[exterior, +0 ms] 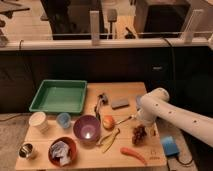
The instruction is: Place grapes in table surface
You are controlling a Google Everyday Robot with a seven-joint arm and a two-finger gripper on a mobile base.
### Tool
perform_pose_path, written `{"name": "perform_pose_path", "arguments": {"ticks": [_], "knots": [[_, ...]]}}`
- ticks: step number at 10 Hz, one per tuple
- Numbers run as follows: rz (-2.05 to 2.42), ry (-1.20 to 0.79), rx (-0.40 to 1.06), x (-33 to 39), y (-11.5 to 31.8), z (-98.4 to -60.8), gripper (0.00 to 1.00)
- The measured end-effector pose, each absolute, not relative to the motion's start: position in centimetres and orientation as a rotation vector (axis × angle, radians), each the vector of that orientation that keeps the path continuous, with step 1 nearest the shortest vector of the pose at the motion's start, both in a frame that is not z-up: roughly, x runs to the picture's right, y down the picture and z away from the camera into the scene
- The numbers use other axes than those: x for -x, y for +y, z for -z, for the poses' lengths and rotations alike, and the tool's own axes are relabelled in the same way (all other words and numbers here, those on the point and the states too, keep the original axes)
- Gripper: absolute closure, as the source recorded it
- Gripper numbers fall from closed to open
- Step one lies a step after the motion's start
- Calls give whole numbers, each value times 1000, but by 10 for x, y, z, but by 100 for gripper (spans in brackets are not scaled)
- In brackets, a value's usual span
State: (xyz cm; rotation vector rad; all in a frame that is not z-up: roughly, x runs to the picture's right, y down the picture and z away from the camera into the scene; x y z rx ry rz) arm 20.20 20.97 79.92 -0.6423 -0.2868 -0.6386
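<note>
A dark bunch of grapes lies on the wooden table at the right, near the front. My white arm reaches in from the right and its gripper hangs right above the grapes, a little clear of them. The arm's body hides the fingers.
A green tray sits at the back left. A purple bowl, a white cup, a small blue cup, a red bowl with wrappers and a metal cup stand at the left. An orange fruit, a banana, a carrot, a blue box off the table's right edge and a grey block lie around the grapes.
</note>
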Motion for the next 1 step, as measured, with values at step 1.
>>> {"name": "perform_pose_path", "arguments": {"ticks": [1], "knots": [[639, -287, 642, -202, 210, -799, 20]]}}
